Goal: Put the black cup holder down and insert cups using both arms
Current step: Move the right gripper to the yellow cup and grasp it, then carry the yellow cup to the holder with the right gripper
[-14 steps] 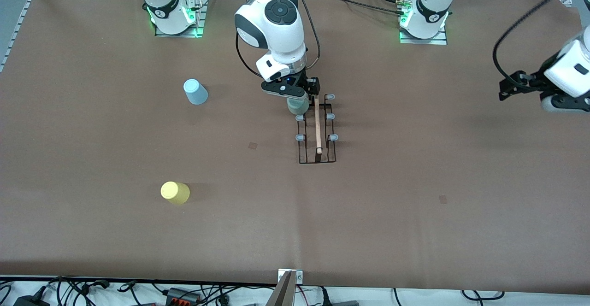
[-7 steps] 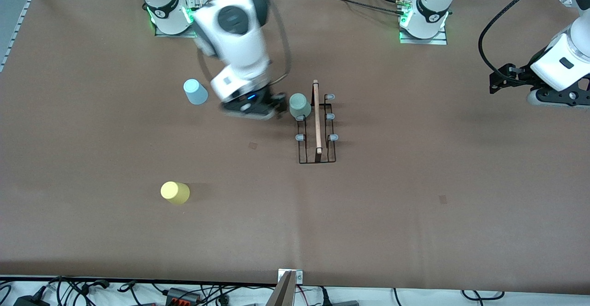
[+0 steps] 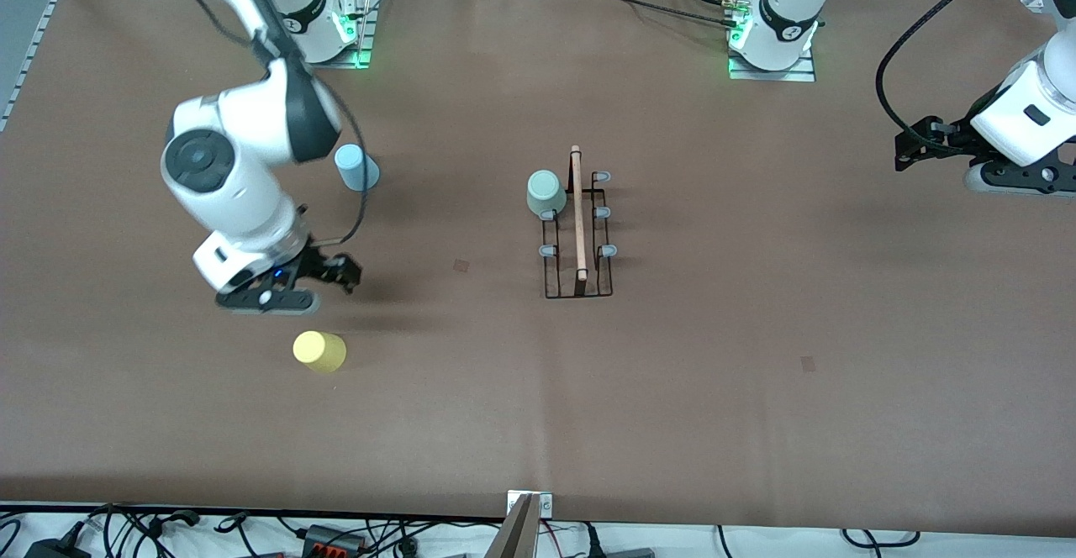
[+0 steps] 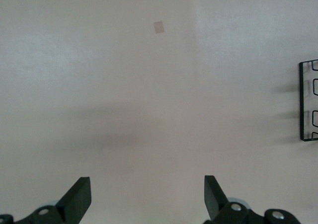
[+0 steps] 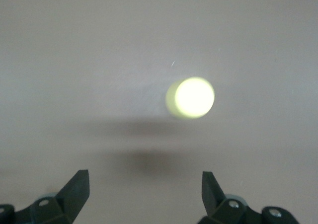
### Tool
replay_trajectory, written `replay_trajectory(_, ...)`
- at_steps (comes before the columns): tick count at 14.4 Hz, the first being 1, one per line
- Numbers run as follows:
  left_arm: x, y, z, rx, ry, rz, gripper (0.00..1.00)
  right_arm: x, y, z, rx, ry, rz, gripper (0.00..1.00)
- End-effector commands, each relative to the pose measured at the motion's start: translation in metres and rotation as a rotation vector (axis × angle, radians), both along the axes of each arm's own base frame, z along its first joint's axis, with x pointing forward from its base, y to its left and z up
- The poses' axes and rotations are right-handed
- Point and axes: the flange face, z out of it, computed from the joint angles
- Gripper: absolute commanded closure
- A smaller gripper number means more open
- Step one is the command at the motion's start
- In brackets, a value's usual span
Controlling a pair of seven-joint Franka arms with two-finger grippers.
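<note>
On the brown surface [image 3: 756, 423] we start at the right arm's end, where the right end effector [image 3: 332, 276] hangs in the air over bare surface, its fingers [image 5: 74, 186] spread wide with nothing between them. The yellow cup [image 3: 319, 351] stands upside down on the surface just beside it, slightly nearer the front camera, apart from the fingers and not touched. In the right wrist view we see that same cup ahead of the spread fingers, its flat bottom facing up, with clear surface between cup and fingertips.

The light blue cup [image 3: 357, 167] stands upside down too, farther from the front camera than the right end effector, partly beside the arm's white elbow.

Toward the middle we find the black cup holder [image 3: 577, 234] standing on the surface, its wooden rod handle [image 3: 577, 213] running along the top. The grey-green cup [image 3: 545, 193] sits upside down on the peg farthest from the front camera, on the side toward the right arm's end. The other grey-tipped pegs [image 3: 604, 212] carry nothing.

At the left arm's end the left end effector [image 3: 912, 150] waits in the air over bare surface, well apart from the holder. Its fingers [image 4: 79, 196] are also spread and hold nothing; in the left wrist view we see only a corner of the holder's wire base.
</note>
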Motion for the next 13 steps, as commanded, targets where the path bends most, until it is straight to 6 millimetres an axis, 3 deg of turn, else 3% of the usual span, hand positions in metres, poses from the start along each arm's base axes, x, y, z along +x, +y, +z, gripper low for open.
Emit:
replay_trajectory(1, -0.007, 0.002, 0.005, -0.017, 0.002, -0.002, 0.00, 0.013, -0.003, -0.052, 0.009, -0.017, 0.045, 0.00)
replay_trajectory(3, -0.007, 0.003, 0.005, -0.017, 0.003, 0.000, 0.00, 0.025, -0.032, -0.075, 0.002, -0.033, 0.054, 0.00)
replay_trajectory(6, -0.007, 0.003, 0.003, -0.017, 0.006, 0.000, 0.00, 0.033, -0.065, -0.094, -0.001, -0.043, 0.086, 0.00)
replay_trajectory(13, -0.006, 0.003, 0.002, -0.017, 0.003, 0.000, 0.00, 0.042, -0.070, -0.115, 0.053, -0.115, 0.051, 0.00)
